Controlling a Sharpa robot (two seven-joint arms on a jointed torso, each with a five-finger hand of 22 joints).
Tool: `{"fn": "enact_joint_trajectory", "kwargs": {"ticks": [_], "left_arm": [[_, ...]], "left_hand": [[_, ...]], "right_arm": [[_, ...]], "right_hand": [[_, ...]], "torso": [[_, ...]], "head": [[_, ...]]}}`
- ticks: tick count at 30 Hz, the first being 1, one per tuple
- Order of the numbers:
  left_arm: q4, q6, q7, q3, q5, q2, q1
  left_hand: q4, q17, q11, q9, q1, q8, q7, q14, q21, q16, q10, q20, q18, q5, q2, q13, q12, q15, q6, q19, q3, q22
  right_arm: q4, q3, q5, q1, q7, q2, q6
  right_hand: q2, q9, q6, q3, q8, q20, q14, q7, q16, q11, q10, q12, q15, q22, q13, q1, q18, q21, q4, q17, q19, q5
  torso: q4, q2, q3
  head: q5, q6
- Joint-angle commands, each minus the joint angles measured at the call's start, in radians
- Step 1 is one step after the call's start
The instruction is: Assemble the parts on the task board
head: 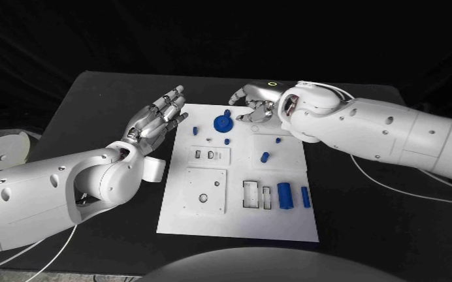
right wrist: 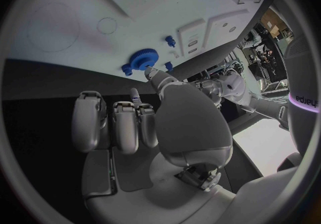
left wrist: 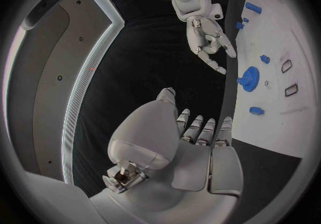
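Observation:
The white task board (head: 236,220) lies mid-table. A blue gear (head: 223,123) sits near its far edge, with small blue pegs (head: 195,129) (head: 264,157) around it. Two blue cylinders (head: 283,195) stand at the board's right side. My right hand (head: 254,102) hovers over the far edge just beyond the gear, fingers loosely curled, nothing in them. My left hand (head: 155,120) is off the board's left edge, palm turned sideways, fingers spread and empty. The left wrist view has the left hand (left wrist: 194,138), the gear (left wrist: 249,79) and the right hand (left wrist: 211,42). The right wrist view has the right hand (right wrist: 134,122) close to the gear (right wrist: 143,59).
Rectangular slots (head: 251,194) and a square plate with a round hole (head: 204,190) mark the board's near half. A white round object (head: 12,148) lies at the table's left edge. A thin cable (head: 396,187) crosses the black table on the right.

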Motion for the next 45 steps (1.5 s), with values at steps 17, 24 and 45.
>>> {"fn": "enact_joint_trajectory", "kwargs": {"ticks": [17,24,45], "left_arm": [[-0.008,0.021,0.007,-0.001,0.0,0.012,-0.002],[-0.01,0.023,0.011,-0.001,0.0,0.012,-0.004],[-0.011,0.029,0.009,-0.001,0.0,0.012,-0.005]], "left_hand": [[-0.001,0.001,0.007,0.001,0.01,0.007,0.004,0.001,0.005,0.007,0.002,0.004,0.007,0.008,-0.003,0.001,0.006,0.008,0.009,0.004,0.004,0.002],[-0.001,0.001,0.007,0.001,0.011,0.006,0.004,0.001,0.005,0.007,0.002,0.004,0.007,0.008,-0.003,0.001,0.006,0.008,0.007,0.004,0.005,0.002],[-0.002,0.002,0.008,0.001,0.012,0.006,0.003,0.002,0.005,0.009,0.001,0.004,0.007,0.009,-0.004,0.001,0.007,0.009,0.005,0.005,0.005,0.002]], "right_arm": [[0.083,-0.009,0.056,-0.013,-0.039,-0.255,-0.001],[0.073,-0.009,0.003,-0.049,-0.029,-0.277,-0.026],[0.09,-0.009,0.017,-0.08,-0.032,-0.314,-0.016]], "right_hand": [[0.008,0.011,0.027,-0.035,0.007,0.001,0.089,0.001,0.042,0.008,0.107,0.005,0.007,0.114,0.263,0.009,-0.018,0.052,0.005,0.229,0.046,-0.051],[0.001,0.016,0.02,-0.06,0.006,-0.003,0.097,-0.002,0.061,0.004,0.107,0.005,0.002,0.132,0.263,0.001,-0.023,0.069,0.018,0.246,0.06,-0.074],[-0.01,0.048,0.0,-0.117,0.013,-0.002,0.091,0.001,0.04,0.007,0.107,0.005,0.004,0.119,0.263,-0.013,-0.017,0.047,0.072,0.229,0.049,-0.123]], "torso": [[-0.0023,0.0,0.0021],[-0.0022,0.0,0.0019],[-0.0025,-0.002,0.0018]], "head": [[-0.008,0.004],[-0.008,0.008],[-0.005,0.001]]}}
